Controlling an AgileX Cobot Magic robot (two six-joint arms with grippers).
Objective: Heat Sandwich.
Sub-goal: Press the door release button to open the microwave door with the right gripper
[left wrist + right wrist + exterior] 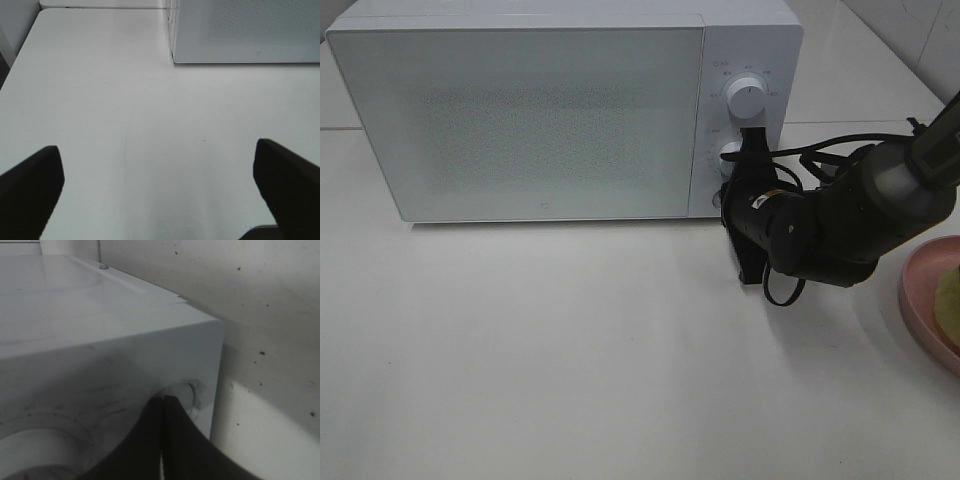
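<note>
Opening the microwave (520, 120) looks to be the step in hand. Its door is flush shut, and the right gripper (725, 197) has its claw pinched narrow, the two fingers together and holding nothing. The wrist view shows the joined tips at a small round button (187, 390) near the corner of the control panel, at 2 o'clock from the lower knob (730, 152). I take this for the door release, though no marking on it is readable.

The sandwich (950, 300) is not yet in the oven. It sits on the pink plate (910, 290) at 3 to 4 o'clock in the high view, largely cut off by the frame edge and well apart from the gripper.

The left gripper (156, 147) has its claw spread wide and empty above the bare table (150, 100), with the oven's front corner at its 1 o'clock.

Next, I judge, comes a firm straight push on the button. The arm should then draw away toward 4 o'clock so that the door can swing, and only then go to the plate.
</note>
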